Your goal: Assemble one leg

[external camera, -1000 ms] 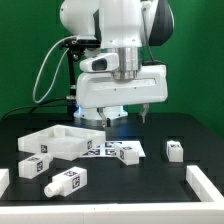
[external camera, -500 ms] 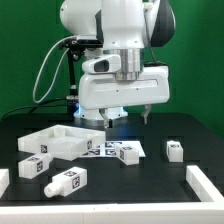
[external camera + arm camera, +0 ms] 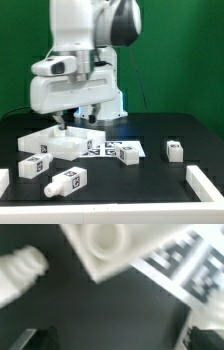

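Observation:
Several white legs with fiducial tags lie on the black table: one (image 3: 35,165) and another (image 3: 66,181) at the front left, one (image 3: 128,153) by the marker board, one (image 3: 174,150) at the exterior view's right. My gripper (image 3: 77,122) hangs open and empty above the bare table in front of the large flat white square part (image 3: 55,141). The wrist view is blurred: dark fingers (image 3: 40,339) stand wide apart around the gripper's middle (image 3: 122,339) over bare black table, with the square part's corner (image 3: 105,243) and a white rounded piece (image 3: 20,272) beyond.
The marker board (image 3: 108,148) lies in the middle of the table and shows in the wrist view (image 3: 190,266). White corner rails stand at the front right (image 3: 206,184) and front left (image 3: 3,181). A green backdrop stands behind the arm.
The arm has swung from above the marker board toward the exterior view's left and now hangs over the bare table in front of the square part. The parts on the table have not moved.

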Controlling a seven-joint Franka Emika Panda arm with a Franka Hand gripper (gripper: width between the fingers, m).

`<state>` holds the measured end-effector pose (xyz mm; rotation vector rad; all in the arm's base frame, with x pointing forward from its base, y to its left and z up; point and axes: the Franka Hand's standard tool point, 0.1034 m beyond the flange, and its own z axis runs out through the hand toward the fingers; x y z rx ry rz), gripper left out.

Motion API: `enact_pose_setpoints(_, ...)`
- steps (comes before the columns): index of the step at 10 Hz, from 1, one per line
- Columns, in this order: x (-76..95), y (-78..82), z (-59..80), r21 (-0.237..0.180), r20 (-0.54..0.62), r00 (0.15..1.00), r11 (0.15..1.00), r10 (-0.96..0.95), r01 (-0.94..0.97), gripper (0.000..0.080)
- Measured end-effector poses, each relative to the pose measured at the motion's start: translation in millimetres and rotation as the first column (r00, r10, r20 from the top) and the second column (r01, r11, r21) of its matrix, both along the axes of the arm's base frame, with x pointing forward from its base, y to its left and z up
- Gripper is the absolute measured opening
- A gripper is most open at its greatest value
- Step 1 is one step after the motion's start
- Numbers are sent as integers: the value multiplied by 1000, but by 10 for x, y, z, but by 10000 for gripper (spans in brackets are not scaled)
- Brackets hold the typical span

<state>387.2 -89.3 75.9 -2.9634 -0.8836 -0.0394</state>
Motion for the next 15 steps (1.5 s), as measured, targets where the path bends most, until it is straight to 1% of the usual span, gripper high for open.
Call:
enact_pose_setpoints(1,20,72,4,-1,-4,999,999,-46,46,649)
enact_pose_setpoints(2,22,97,-1,-1,-5,1000,1000,-31,31,649)
enact_pose_setpoints(3,17,84,-5,-1,-6,999,999,-34,34,649)
enact_pose_setpoints(4,0,43,-31,-5,-2,1000,1000,8,-8,649)
enact_pose_setpoints(5,-75,-155,-135,-25,13,992,991,129,-129,649)
enact_pose_setpoints(6,-146,-411,-221,-49,22,979,978,202,-201,649)
enact_pose_setpoints(7,-209,-618,-306,-63,20,972,971,233,-232,649)
enact_pose_setpoints(8,-298,-772,-422,-58,2,973,971,233,-232,649)
enact_pose_setpoints(9,-380,-867,-546,-46,-19,975,974,221,-222,649)
enact_pose_setpoints(10,-419,-851,-626,-36,-34,975,975,219,-220,649)
enact_pose_setpoints(11,-440,-799,-668,-27,-43,977,977,210,-211,649)
enact_pose_setpoints(12,-453,-734,-686,-19,-50,978,979,202,-203,649)
enact_pose_setpoints(13,-460,-708,-693,-11,-56,978,979,201,-202,649)
enact_pose_setpoints(14,-466,-720,-693,-11,-56,979,980,198,-199,649)
enact_pose_setpoints(15,-466,-720,-693,-11,-56,979,980,198,-199,529)
